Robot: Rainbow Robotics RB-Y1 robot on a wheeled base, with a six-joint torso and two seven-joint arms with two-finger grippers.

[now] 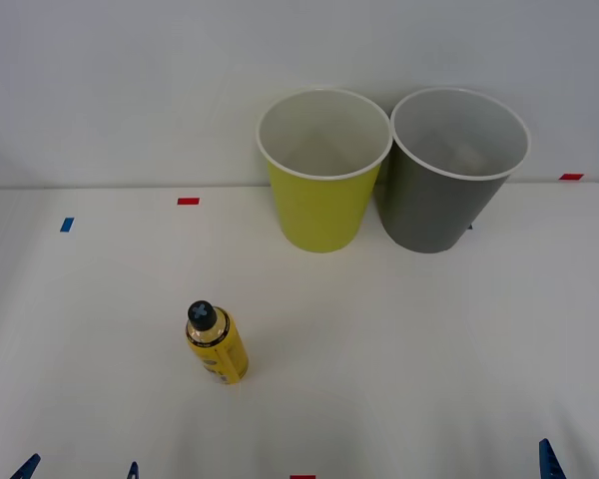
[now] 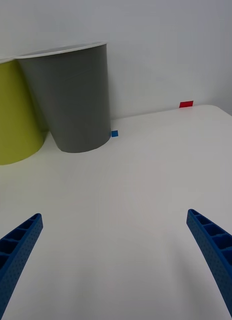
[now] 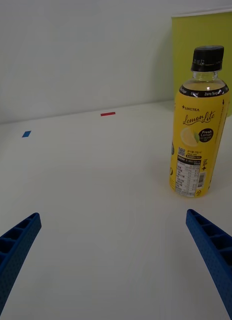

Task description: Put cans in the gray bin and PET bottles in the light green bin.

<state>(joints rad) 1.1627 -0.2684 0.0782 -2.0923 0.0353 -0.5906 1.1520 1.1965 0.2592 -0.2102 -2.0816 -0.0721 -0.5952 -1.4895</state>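
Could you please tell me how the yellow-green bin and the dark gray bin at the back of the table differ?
The light green bin is yellow-green outside; the gray bin is dark gray. The light green bin stands to the robot's left of the gray bin, nearer the bottle. Both stand upright side by side against the wall, tapered and round with white rims, pale insides and like size.

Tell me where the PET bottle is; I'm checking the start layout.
In the front view, the PET bottle stands upright on the table's left half, nearer the robot than the light green bin.
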